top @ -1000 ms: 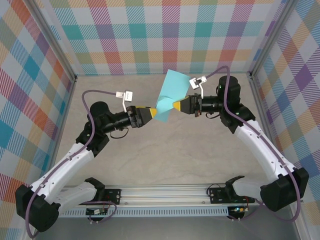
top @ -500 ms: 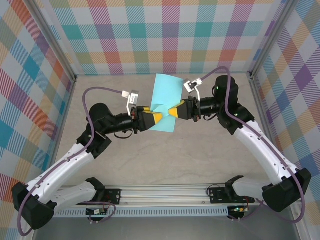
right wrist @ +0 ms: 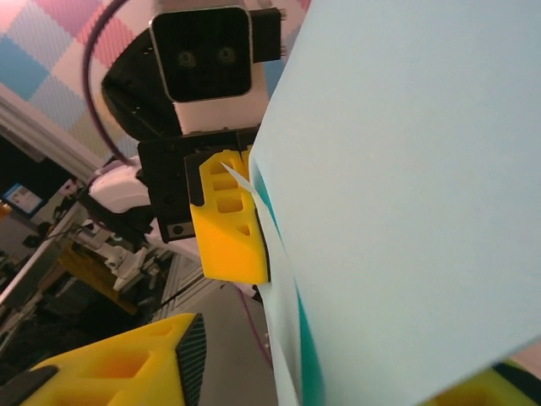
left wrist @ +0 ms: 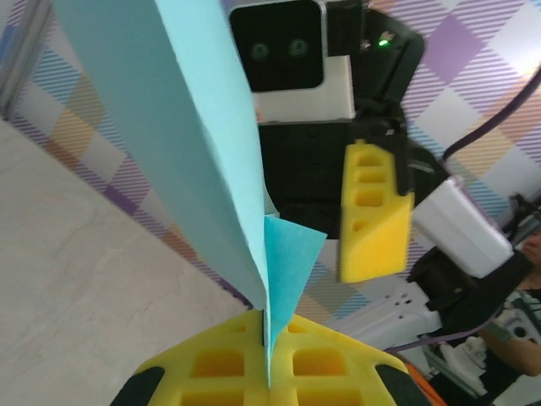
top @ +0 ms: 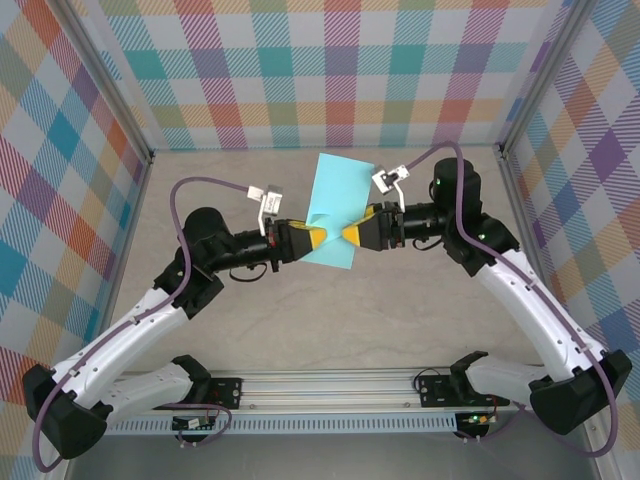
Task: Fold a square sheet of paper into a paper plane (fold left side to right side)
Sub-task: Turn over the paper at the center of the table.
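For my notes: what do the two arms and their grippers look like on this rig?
The left arm and the right arm have white shells with black joints and bases. A purple cable loops along each one to a small white camera box at the wrist. The fingers are yellow wedge blocks with rectangular cut-outs.

There is one sheet of teal paper (top: 335, 200) in the middle. There are two robot arms: left arm (top: 130, 327), right arm (top: 535, 310). Two grippers: left gripper (top: 318, 237), right gripper (top: 352, 235). One metal rail (top: 330, 385) at the bottom.
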Tool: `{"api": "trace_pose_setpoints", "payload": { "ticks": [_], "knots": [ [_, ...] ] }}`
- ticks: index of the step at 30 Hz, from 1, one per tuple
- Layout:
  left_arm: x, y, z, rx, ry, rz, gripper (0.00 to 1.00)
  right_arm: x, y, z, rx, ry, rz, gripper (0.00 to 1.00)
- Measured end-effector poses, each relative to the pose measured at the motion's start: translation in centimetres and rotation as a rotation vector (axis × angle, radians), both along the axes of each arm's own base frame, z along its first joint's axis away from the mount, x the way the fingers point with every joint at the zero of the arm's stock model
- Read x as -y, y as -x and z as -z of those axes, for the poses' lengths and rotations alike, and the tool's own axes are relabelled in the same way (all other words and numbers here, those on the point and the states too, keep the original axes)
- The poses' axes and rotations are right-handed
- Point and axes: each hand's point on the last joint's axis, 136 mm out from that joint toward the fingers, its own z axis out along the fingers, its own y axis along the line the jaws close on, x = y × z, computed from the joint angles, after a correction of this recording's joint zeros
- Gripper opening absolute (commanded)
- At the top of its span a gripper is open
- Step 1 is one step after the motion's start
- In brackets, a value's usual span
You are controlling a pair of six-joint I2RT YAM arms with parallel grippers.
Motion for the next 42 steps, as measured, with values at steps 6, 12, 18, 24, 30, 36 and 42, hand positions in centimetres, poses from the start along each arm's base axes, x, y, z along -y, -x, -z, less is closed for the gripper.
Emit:
{"api": "trace_pose_setpoints", "payload": {
  "ticks": [6, 12, 18, 24, 30, 36, 42],
  "knots": [
    [-0.3, -1.5, 5.5, -0.028, -0.253, -0.161, 0.00, 3.9, -3.8, 4.4, 0.041, 0.261, 0.394, 0.86],
    [-1.3, -3.2, 13.0, -0.051, -0.669, -0.400, 0.00, 13.6, -7.6, 12.0, 0.007, 0.680, 0.914, 1.00],
    [-4.3, -4.9, 19.5, -0.058, -1.160, -0.715, 0.00, 21.0, -6.1, 16.3, -0.019, 0.917, 1.192, 1.00],
    [-6.1, -6.1, 21.3, -0.050, -1.453, -0.989, 0.00, 24.6, -4.7, 14.4, 0.032, 0.910, 1.369, 1.00],
    [-4.6, -6.6, 25.0, -0.072, -1.635, -1.076, 0.00, 26.2, -3.6, 13.7, 0.050, 0.916, 1.442, 1.00],
    [-2.9, -6.1, 29.9, -0.131, -1.753, -1.041, 0.00, 27.1, -2.5, 13.3, 0.055, 0.912, 1.468, 1.00],
    [-1.4, -5.2, 32.7, -0.212, -1.780, -0.954, 0.05, 27.5, -2.1, 13.6, 0.050, 0.937, 1.465, 1.00]
  ]
}}
